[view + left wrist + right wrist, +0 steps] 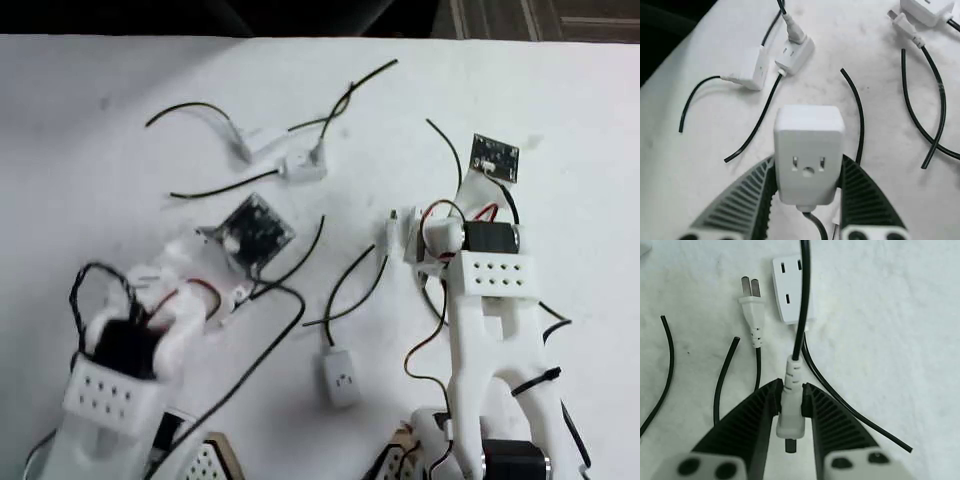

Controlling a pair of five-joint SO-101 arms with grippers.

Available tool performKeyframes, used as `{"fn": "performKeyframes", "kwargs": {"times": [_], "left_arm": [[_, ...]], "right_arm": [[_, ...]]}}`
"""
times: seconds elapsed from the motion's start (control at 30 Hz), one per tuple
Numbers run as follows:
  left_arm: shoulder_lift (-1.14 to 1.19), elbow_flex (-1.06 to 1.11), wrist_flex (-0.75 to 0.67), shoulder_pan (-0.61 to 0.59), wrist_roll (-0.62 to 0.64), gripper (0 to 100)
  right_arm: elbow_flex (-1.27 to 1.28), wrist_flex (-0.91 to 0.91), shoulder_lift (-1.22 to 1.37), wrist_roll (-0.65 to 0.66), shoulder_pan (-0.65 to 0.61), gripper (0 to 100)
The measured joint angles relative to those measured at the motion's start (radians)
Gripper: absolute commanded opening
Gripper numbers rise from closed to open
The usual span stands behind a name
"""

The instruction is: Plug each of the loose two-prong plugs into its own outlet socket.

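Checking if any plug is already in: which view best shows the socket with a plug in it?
The left wrist view: the socket is near the top, its plug standing in one slot pair with a spare pair beside it. The high view shows it from farther off and from above, the joint hard to judge.

Smooth white plastic socket [808,150]; ribbed black fingers [860,200] (matt); loose plug [752,315] prongs bare metal.
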Motion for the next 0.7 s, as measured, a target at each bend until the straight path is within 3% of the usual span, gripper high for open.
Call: {"fn": "performKeyframes", "kwargs": {"times": [0.1,0.27,0.5,0.7], "left_arm": [[-0.124,0.091,-0.032,0.0,0.0,9],[-0.235,0.152,-0.017,0.0,0.0,25],[-0.388,0.078,0.172,0.0,0.0,26],[-0.422,0.057,0.21,-0.032,0.0,26]], "right_arm": [[0.0,0.0,0.0,0.0,0.0,1.7],[0.0,0.0,0.0,0.0,0.0,1.7],[0.0,0.0,0.0,0.0,0.0,1.7],[0.0,0.0,0.0,0.0,0.0,1.7]]}}
